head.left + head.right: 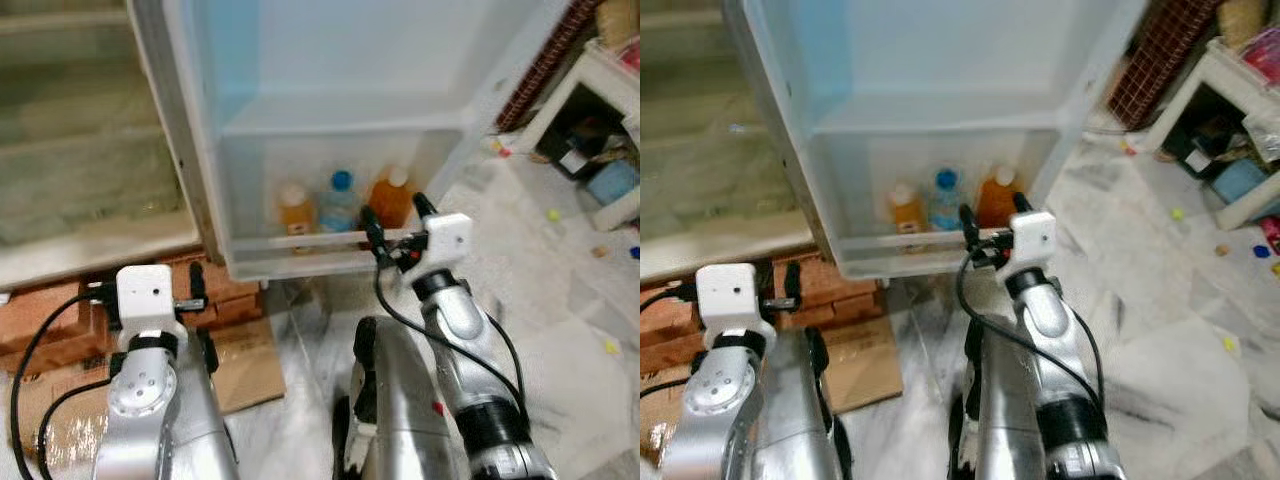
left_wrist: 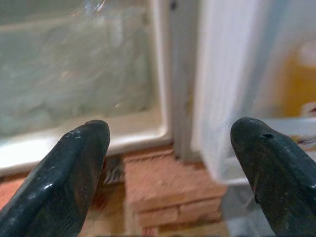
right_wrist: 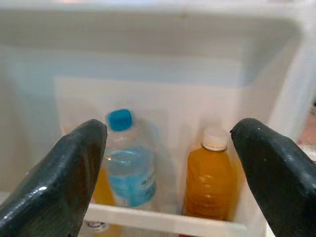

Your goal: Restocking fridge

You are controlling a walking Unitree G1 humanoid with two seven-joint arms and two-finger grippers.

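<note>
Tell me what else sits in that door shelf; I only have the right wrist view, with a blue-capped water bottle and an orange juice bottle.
Observer: A third, smaller orange juice bottle with a white cap stands at the robot's left of the blue-capped clear water bottle.
Operator: Where is my right end effector?
Observer: The right end effector is open, at the white front rail of the door shelf.
Operator: And the left?
Observer: The left end effector is open, low beside the red bricks under the fridge.
</note>
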